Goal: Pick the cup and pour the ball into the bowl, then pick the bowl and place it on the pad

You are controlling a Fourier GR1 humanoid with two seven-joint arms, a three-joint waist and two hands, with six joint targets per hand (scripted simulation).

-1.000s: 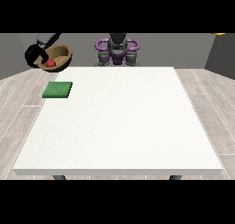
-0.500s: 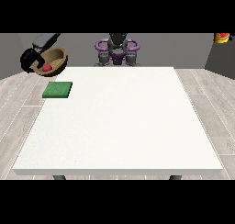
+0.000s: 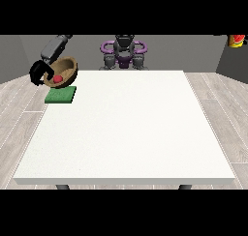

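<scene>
A brown wooden bowl (image 3: 65,70) hangs tilted above the table's far left corner, with a red ball (image 3: 57,78) inside it. The hand at the view's left (image 3: 38,71) grips the bowl's left rim, its black fingers curled round it. Just below and in front of the bowl lies the flat green pad (image 3: 61,95) on the white table (image 3: 126,128). The bowl is held clear of the pad. No cup shows on the table. The other hand just shows at the top right edge, holding the red and yellow cup; only the robot's torso (image 3: 123,50) shows at the back.
A red and yellow cup is held at the top right corner of the view, far off the table. Grey walls and wooden floor surround the table.
The hand with the bowl has moved a little to the right and down, closer over the green pad. The bowl stays tilted with the ball inside.
</scene>
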